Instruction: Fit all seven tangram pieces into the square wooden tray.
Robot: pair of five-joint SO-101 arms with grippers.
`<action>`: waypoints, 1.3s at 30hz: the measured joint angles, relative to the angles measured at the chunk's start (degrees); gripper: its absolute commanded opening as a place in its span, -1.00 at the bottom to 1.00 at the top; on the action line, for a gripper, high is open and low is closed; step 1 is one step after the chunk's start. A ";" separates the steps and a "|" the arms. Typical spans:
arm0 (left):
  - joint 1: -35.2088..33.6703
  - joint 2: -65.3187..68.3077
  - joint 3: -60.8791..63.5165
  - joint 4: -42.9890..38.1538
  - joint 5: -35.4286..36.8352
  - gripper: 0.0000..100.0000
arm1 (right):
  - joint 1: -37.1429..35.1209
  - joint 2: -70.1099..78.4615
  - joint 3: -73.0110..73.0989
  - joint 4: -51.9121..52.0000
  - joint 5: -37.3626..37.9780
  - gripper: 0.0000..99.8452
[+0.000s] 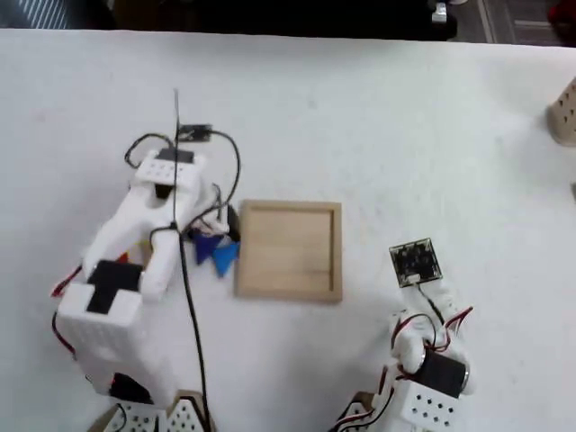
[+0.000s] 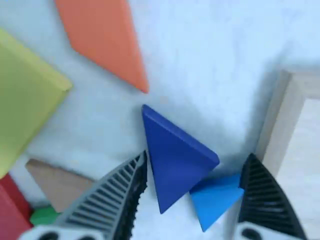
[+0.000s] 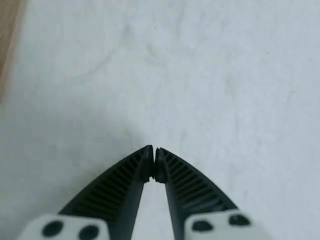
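Centring the left fingers (image 2: 115,200) on the dark blue triangle (image 2: 175,160), just beside the tray (image 2: 280,125), looks key: pinch its flat edges and avoid snagging the light blue triangle (image 2: 215,200) touching it. Left fingers gape wide, straddling that piece, gripping nothing. Right fingers (image 3: 120,190) are pressed together, empty, over the worktop (image 3: 225,75), apart from the tray.

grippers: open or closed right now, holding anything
Left gripper: open, a finger on either side of the dark blue triangle, not clamped.
Right gripper: shut, holding nothing.
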State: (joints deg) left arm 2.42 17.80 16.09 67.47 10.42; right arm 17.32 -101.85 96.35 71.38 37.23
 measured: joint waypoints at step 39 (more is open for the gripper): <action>0.62 -0.44 2.02 -3.52 6.33 -0.72 | 0.26 0.00 0.00 0.00 0.00 -0.96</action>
State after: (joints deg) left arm 3.03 17.36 18.11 63.96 16.75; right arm 17.58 -101.85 96.35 71.38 37.23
